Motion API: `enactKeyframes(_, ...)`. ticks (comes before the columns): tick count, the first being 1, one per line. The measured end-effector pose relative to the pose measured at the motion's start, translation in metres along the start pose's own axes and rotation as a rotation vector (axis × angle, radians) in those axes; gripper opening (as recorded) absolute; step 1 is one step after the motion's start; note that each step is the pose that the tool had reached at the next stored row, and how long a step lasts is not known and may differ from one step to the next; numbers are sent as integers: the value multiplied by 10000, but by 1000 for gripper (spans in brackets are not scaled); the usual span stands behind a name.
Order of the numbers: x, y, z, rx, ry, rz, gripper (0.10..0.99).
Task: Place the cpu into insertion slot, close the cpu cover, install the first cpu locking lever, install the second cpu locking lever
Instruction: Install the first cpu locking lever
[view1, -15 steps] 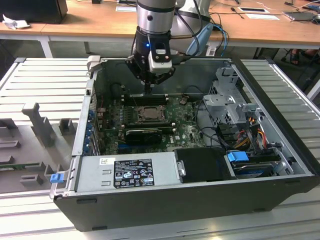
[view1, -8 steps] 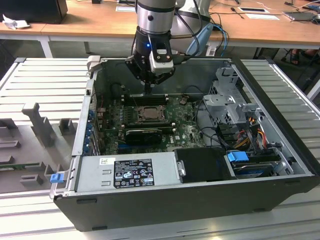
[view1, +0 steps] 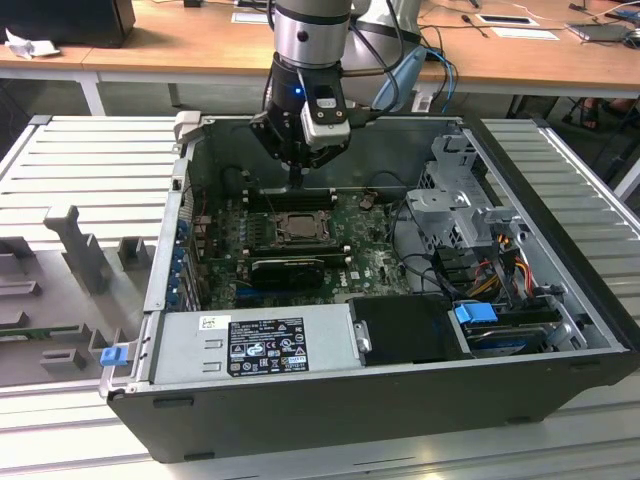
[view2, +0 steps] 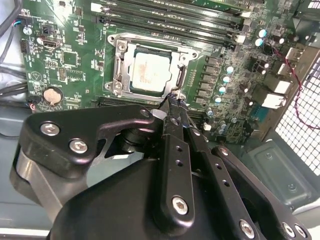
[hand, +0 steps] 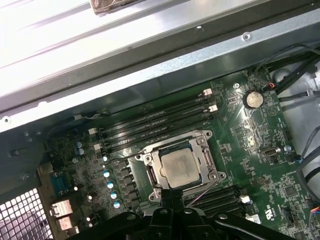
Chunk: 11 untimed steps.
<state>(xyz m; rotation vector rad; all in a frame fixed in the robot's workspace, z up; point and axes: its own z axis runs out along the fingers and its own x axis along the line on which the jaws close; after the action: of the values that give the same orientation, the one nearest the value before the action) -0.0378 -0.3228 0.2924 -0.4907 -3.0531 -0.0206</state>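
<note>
Gripper fingers pressed together, tips just beside rim of insertion slot, cpu seated inside, cpu cover lying flat around it.

A grey slatted bench carried the open computer case at centre frame, with grey fixtures at left.

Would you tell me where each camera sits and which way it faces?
Exterior view: off the arm, raised, looking down into the open computer case; arm and gripper show.
First wrist view: on the wrist, looking past the gripper at the cpu and memory slots.
Second wrist view: on the wrist, looking along the gripper's fingers at the cpu.
Shared: both wrist views see the cpu beyond the gripper.
</note>
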Motion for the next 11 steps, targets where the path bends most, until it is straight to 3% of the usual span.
enactKeyframes(6, 0, -2, 1, 40, 4, -754, 106)
enactKeyframes(11, 20, -15, 3, 42, 4, -839, 106)
